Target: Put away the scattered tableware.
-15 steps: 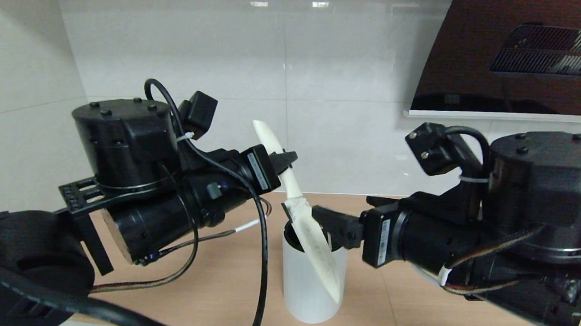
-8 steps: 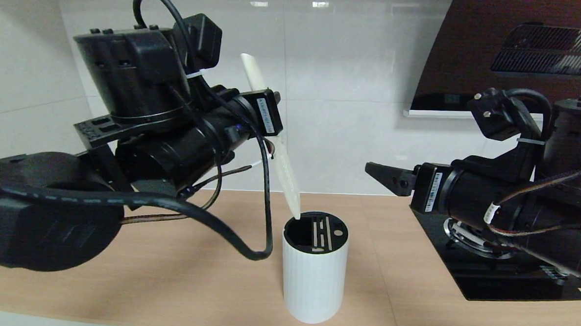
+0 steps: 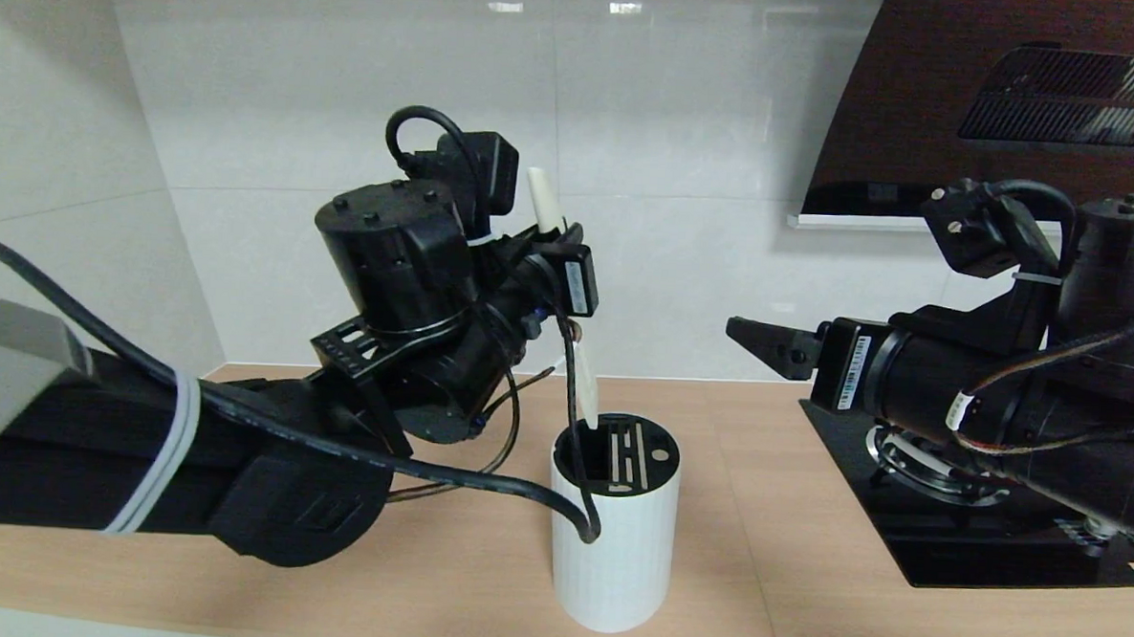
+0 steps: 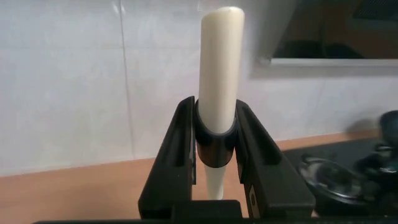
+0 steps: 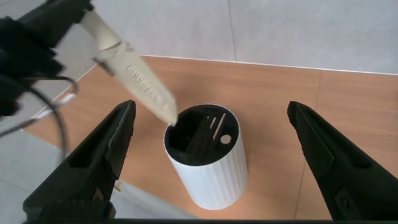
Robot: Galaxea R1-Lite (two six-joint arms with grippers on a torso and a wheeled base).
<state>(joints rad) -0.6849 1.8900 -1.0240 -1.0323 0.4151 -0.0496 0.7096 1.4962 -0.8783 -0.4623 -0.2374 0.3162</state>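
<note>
A white ribbed holder (image 3: 612,541) stands near the front edge of the wooden counter (image 3: 402,579). The pale knife (image 3: 585,394) slants down with its blade tip just above the holder's large opening. The left tool (image 3: 556,251) is clamped on the knife's handle. The right tool (image 3: 750,338) hangs beside the holder over the cooktop (image 3: 950,536), its fingers spread wide.

The knife holder (image 3: 612,541) stands on the bench (image 3: 422,580), left of the cooktop (image 3: 950,536). The knife (image 3: 587,396) slants above it, tip at its left opening, gripped by the left hand (image 3: 556,246); the right hand (image 3: 752,344) is above the cooktop, apart.
</note>
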